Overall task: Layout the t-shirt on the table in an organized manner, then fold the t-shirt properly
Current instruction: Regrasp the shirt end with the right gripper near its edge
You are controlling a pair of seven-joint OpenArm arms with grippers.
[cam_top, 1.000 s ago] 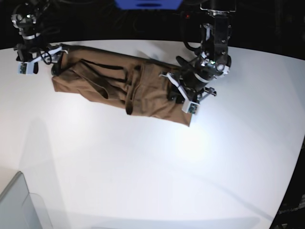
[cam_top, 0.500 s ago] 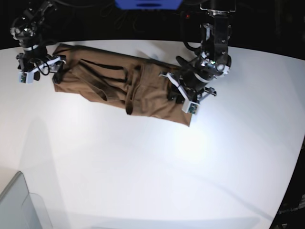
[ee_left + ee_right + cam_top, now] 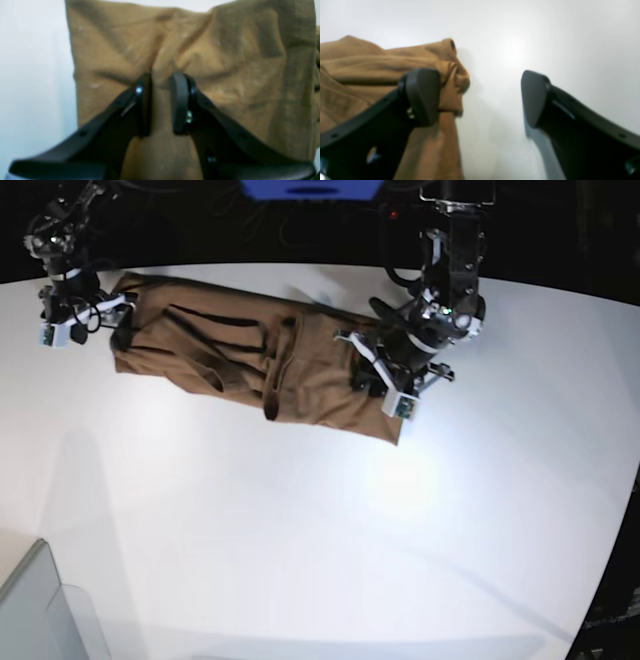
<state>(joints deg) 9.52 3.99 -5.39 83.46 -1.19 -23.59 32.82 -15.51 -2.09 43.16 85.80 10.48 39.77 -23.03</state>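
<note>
- The t-shirt [image 3: 255, 360] lay stretched in a long creased band across the far part of the table [image 3: 330, 530].
- The left gripper [image 3: 160, 103] hovered over the shirt's cloth near one end, jaws nearly together.
- The right gripper [image 3: 480, 96] stood wide apart at the other end (one finger [image 3: 422, 96] above the bunched edge, the other over bare table).

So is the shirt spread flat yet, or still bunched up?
Still bunched: the t-shirt lies as a long creased band on the table, folds overlapping along it.
</note>
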